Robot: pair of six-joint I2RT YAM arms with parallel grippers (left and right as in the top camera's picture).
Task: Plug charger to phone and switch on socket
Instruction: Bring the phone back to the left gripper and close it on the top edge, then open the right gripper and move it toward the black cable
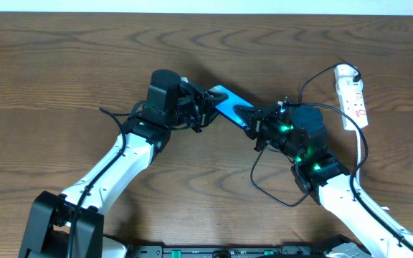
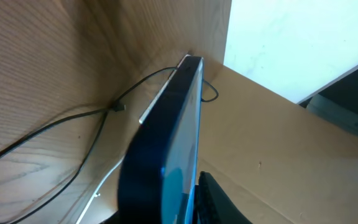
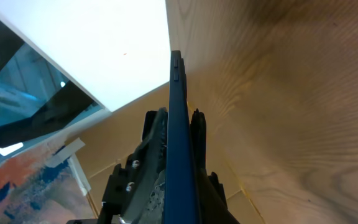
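Phone, blue screen: held tilted above the worktop, spanning both pincers. Right pincer is pinching its lower end, fingers pressed together on it. Left pincer is straddling its upper end; whether it is gripping cannot be told. Charger is looping loose nearby.

The socket lies right of the phone, well apart.

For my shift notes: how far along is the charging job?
Nothing is finished yet. In hand: the right gripper is shut on the phone, with the left gripper at its other end. Left: the charger lies loose on the table, tip unplugged, and no gripper is near the socket.
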